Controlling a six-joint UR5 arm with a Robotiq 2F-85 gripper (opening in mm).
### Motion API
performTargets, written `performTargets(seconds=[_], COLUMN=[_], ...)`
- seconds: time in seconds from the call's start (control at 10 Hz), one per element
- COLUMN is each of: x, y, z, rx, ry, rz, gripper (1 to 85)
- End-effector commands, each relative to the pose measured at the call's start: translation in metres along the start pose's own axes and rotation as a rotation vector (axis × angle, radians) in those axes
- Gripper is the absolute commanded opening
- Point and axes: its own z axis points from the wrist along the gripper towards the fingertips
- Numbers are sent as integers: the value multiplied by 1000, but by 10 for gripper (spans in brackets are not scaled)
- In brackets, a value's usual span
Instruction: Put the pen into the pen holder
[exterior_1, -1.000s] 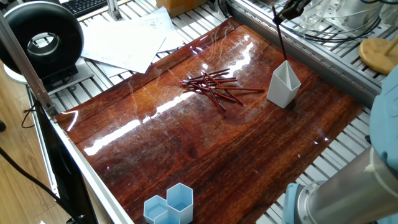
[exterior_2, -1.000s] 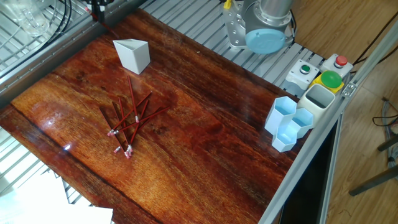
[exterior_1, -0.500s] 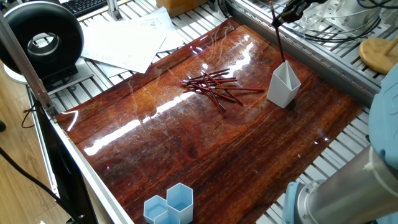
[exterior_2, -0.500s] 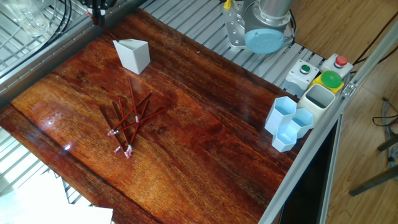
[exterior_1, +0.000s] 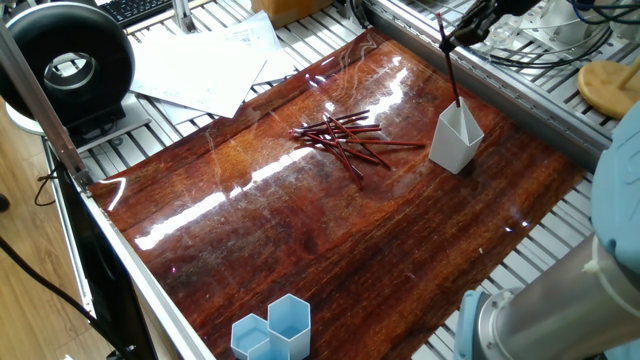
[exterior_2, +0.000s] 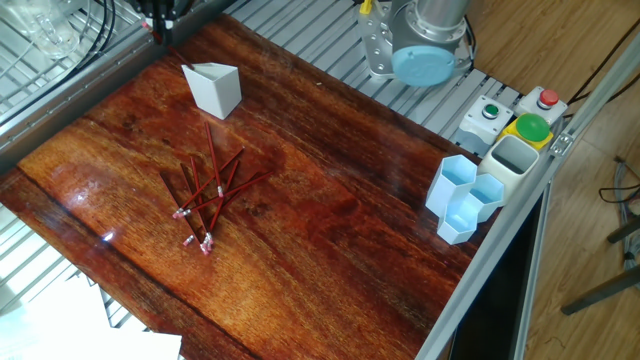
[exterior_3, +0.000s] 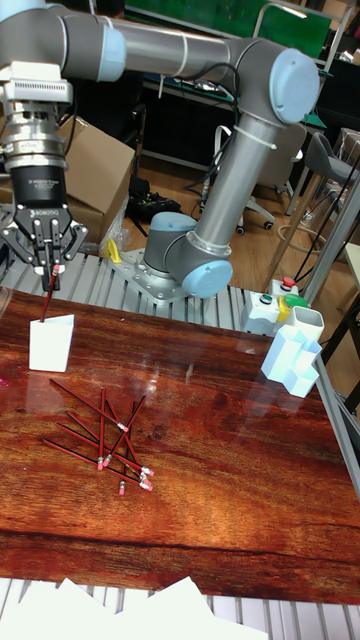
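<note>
Pen held upright over the white cup, tip just inside the rim.

Nearest lie loose sheets of paper (exterior_3: 150, 610), then a scatter of red pens (exterior_3: 100, 435) on the wooden table (exterior_3: 230, 480). Behind them stands the pen holder (exterior_3: 50, 343) — white, angular. Above it the claw (exterior_3: 47, 262) has its fingers pinched almost closed on the pen (exterior_3: 47, 295), which hangs nearly straight down, its lower end dipping into the cup's mouth.
</note>
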Motion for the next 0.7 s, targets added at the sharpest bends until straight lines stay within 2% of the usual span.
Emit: performTargets(seconds=[0.0,0.4,0.6], x=[1,2,-1], y=[-4,-5,-6], z=[1,5,6], rx=[-5,-16,-6], ry=[-35,-68,-81], rz=[-10,-3,16], gripper=[10,10,10])
